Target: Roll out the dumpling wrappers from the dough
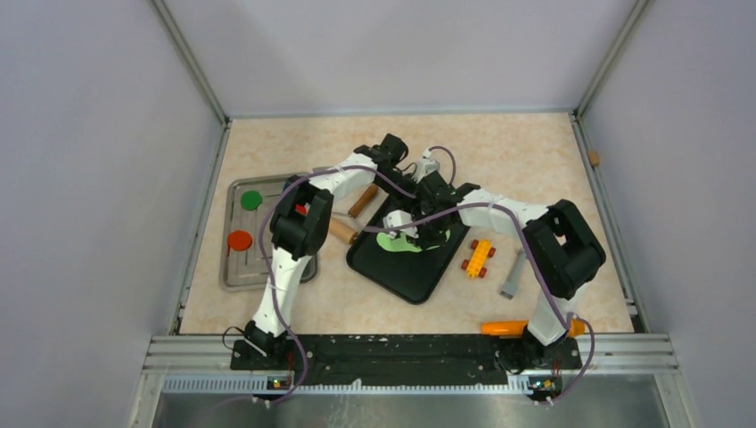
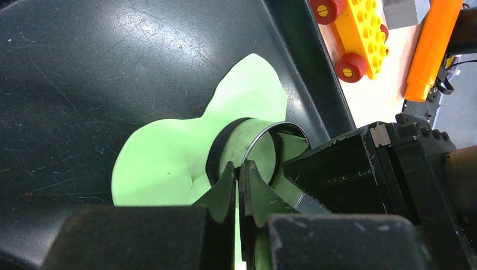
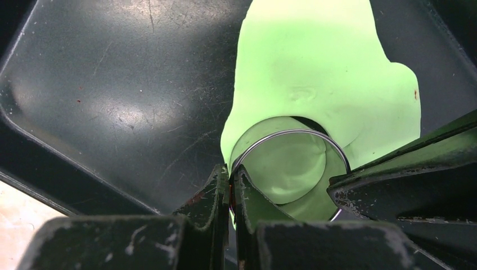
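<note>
The left gripper (image 2: 239, 181) has its fingers pressed nearly together, with only the thin metal wall of the ring cutter (image 2: 275, 125) between them; the right gripper (image 3: 230, 183) pinches the same ring in the same way, at another place on the rim, so the two hands hold one tool. The ring stands upright on the dough (image 3: 315, 62), which lies rolled flat on the black tray (image 3: 112, 84) in the middle of the table.

The ring sits near the middle of the sheet's length, at one long edge; the long axis of the dough runs straight away from the right gripper, and uncut dough lies on both sides of the ring. Inside the ring there is a round wrapper (image 3: 287, 163), and a dark gap at the far rim suggests, I think, that the cut has gone through.

A dark green disc-shaped tool lies on the metal tray (image 1: 234, 267) at the left side, beside a red disc (image 1: 239, 240); this tray is well apart from the ring, and the left arm is nearer to it. I judge that the next move is to let go of the ring.
</note>
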`<state>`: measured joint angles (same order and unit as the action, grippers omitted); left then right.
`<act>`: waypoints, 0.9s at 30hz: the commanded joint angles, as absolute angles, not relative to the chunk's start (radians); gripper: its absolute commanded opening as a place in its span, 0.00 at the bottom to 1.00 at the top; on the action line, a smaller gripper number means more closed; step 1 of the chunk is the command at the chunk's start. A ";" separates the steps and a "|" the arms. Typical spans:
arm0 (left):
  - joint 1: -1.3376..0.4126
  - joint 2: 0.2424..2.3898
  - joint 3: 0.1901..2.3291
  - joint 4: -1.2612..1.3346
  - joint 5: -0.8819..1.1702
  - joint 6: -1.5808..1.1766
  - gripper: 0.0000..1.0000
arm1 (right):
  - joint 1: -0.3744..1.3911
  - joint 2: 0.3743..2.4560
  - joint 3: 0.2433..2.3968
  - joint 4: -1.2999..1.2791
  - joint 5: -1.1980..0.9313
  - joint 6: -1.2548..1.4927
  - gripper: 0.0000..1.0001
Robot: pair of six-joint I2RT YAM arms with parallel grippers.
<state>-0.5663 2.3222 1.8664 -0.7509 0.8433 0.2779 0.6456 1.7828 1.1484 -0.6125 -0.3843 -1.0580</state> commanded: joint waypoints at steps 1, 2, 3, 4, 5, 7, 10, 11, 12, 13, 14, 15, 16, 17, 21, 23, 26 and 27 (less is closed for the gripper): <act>-0.583 2.381 1.848 -0.775 0.778 0.255 0.00 | 0.640 1.868 1.122 -0.539 -0.263 -1.006 0.00; -0.584 2.382 1.846 -0.769 0.778 0.251 0.00 | 0.640 1.870 1.120 -0.528 -0.252 -0.997 0.00; -0.583 2.382 1.845 -0.767 0.780 0.249 0.00 | 0.640 1.874 1.120 -0.519 -0.241 -0.983 0.00; -0.584 2.382 1.845 -0.763 0.782 0.248 0.00 | 0.640 1.878 1.124 -0.516 -0.234 -0.966 0.00; -0.583 2.384 1.846 -0.759 0.785 0.248 0.00 | 0.640 1.882 1.130 -0.520 -0.234 -0.953 0.00; -0.584 2.385 1.854 -0.753 0.789 0.248 0.00 | 0.643 1.883 1.137 -0.525 -0.242 -0.917 0.00; -0.584 2.403 1.884 -0.749 0.794 0.246 0.00 | 0.662 1.877 1.132 -0.525 -0.246 -0.871 0.00; -0.584 2.411 1.899 -0.753 0.797 0.244 0.00 | 0.670 1.875 1.129 -0.524 -0.248 -0.856 0.00; -0.586 2.418 1.913 -0.757 0.802 0.241 0.00 | 0.676 1.872 1.124 -0.520 -0.248 -0.839 0.00; -0.585 2.424 1.922 -0.758 0.805 0.238 0.00 | 0.682 1.873 1.121 -0.512 -0.244 -0.821 0.00; -0.586 2.429 1.933 -0.758 0.805 0.236 0.00 | 0.689 1.875 1.121 -0.508 -0.243 -0.806 0.00; -0.587 2.433 1.940 -0.757 0.803 0.235 0.00 | 0.693 1.878 1.121 -0.508 -0.240 -0.792 0.00; -0.585 2.435 1.947 -0.754 0.799 0.231 0.00 | 0.695 1.881 1.122 -0.506 -0.238 -0.768 0.00; -0.585 2.436 1.952 -0.749 0.797 0.229 0.00 | 0.696 1.884 1.126 -0.509 -0.239 -0.755 0.00; -0.586 2.440 1.953 -0.740 0.808 0.216 0.00 | 0.695 1.885 1.121 -0.541 -0.249 -0.769 0.00; -0.587 2.437 1.943 -0.746 0.814 0.217 0.00 | 0.696 1.859 1.091 -0.550 -0.259 -0.835 0.00; -0.588 2.414 1.901 -0.747 0.817 0.221 0.00 | 0.694 1.814 1.056 -0.588 -0.262 -0.960 0.00; -0.589 2.404 1.877 -0.747 0.817 0.222 0.00 | 0.690 1.805 1.049 -0.599 -0.266 -1.000 0.00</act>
